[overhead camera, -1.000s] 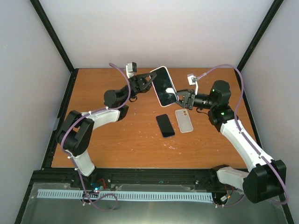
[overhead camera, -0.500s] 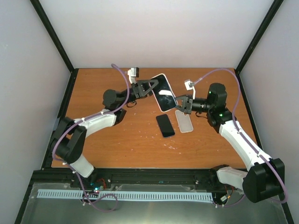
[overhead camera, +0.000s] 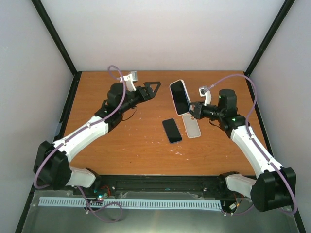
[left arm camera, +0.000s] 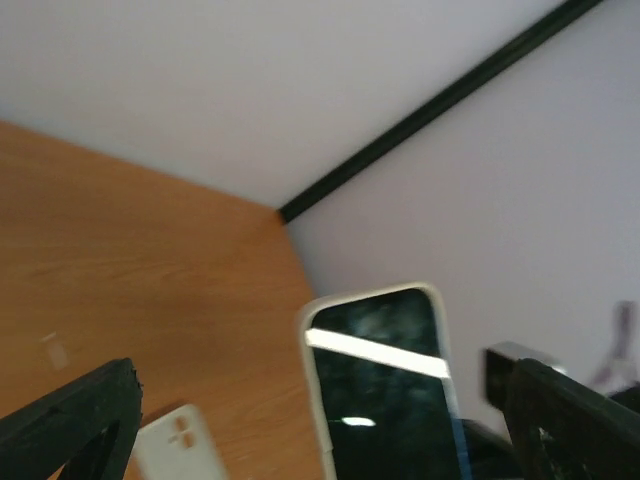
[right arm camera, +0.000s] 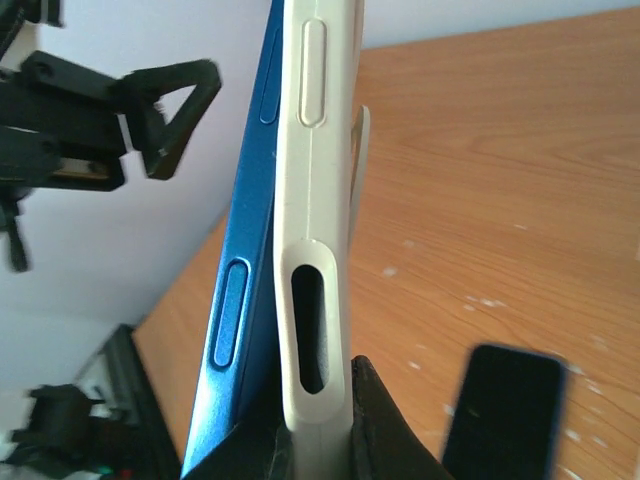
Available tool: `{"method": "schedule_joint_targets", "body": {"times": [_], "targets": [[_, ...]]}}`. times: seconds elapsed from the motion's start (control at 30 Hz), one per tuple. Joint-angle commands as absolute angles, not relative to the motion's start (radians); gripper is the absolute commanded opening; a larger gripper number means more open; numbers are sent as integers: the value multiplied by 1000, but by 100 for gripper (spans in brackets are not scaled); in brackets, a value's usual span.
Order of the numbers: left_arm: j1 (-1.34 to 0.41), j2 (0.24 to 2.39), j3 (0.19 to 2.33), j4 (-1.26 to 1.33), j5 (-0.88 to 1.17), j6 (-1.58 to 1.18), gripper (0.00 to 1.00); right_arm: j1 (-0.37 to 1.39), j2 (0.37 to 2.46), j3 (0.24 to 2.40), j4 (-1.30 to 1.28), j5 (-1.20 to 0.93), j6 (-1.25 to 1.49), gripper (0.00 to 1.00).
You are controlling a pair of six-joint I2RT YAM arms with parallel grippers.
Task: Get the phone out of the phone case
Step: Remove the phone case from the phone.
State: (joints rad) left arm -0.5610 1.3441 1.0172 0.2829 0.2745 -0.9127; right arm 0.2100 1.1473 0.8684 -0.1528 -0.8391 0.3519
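right gripper (overhead camera: pixel 193 109) clamped on bottom of phone case (right arm camera: pixel 318 190), phone (right arm camera: pixel 240 290) in it, held upright off table (overhead camera: pixel 121 150). left gripper (overhead camera: pixel 152 89) wide, empty, well apart to its left. black phone (overhead camera: pixel 171 130), spare white case (overhead camera: pixel 191 126) flat just below.

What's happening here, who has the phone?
The right gripper holds the cased phone up off the table. In the right wrist view its blue edge sits beside the white case, not out yet. The left gripper is open and apart from it. A second phone and an empty case lie below.
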Motion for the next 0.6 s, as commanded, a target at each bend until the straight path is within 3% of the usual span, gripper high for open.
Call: {"method": "schedule_joint_targets", "body": {"times": [0.0,0.23,0.57], "targets": [[-608,1404,1055,46,126,-821,99,210,1111,868,-265,-618,165,3],[-702,1558,1146,24,202,-831,100,216,1083,803,-294,-466,123,3],[-759,1707,1263,60,308,-836,99,217,1079,794,-316,-440,85,3]]}}
